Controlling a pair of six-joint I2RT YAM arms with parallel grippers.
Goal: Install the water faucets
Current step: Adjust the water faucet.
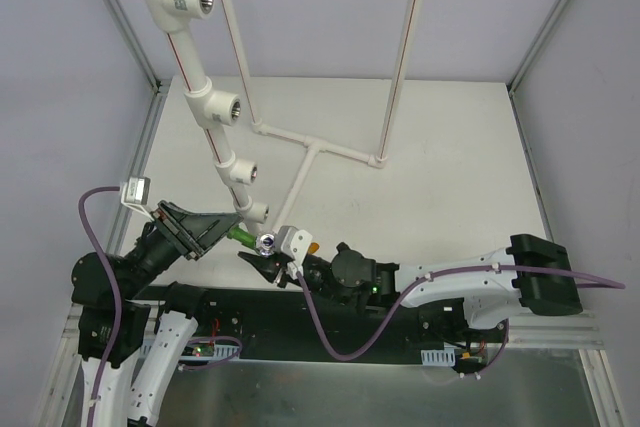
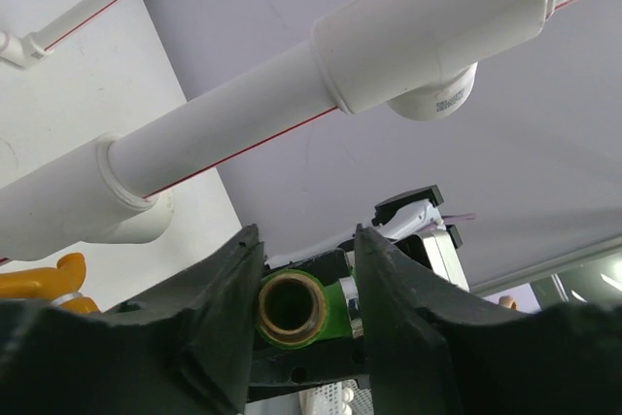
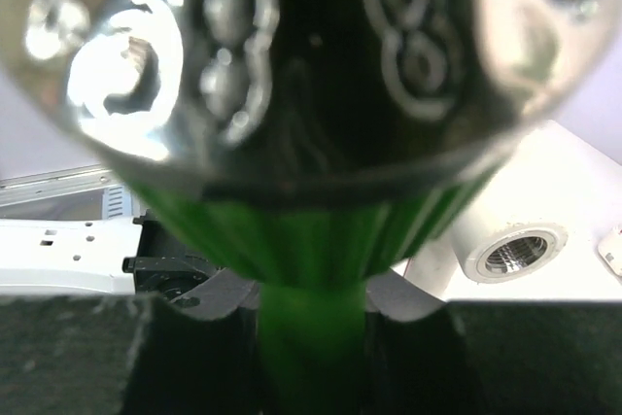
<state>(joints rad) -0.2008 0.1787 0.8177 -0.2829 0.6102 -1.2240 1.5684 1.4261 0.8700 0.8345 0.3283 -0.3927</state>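
Note:
The green faucet hangs in the air between my two grippers, just below the lowest white tee fitting. My left gripper is closing on its body; in the left wrist view the fingers are on both sides of the green faucet, whose brass threaded end faces the camera. My right gripper is shut on the faucet's green stem, with the shiny silver round end filling the right wrist view. The orange faucet is up on the white pipe beyond the right gripper and also shows in the left wrist view.
A white pipe with several tee fittings with metal threaded holes slants from top left down to the grippers. One threaded hole shows in the right wrist view. A thin white pipe frame stands on the white table.

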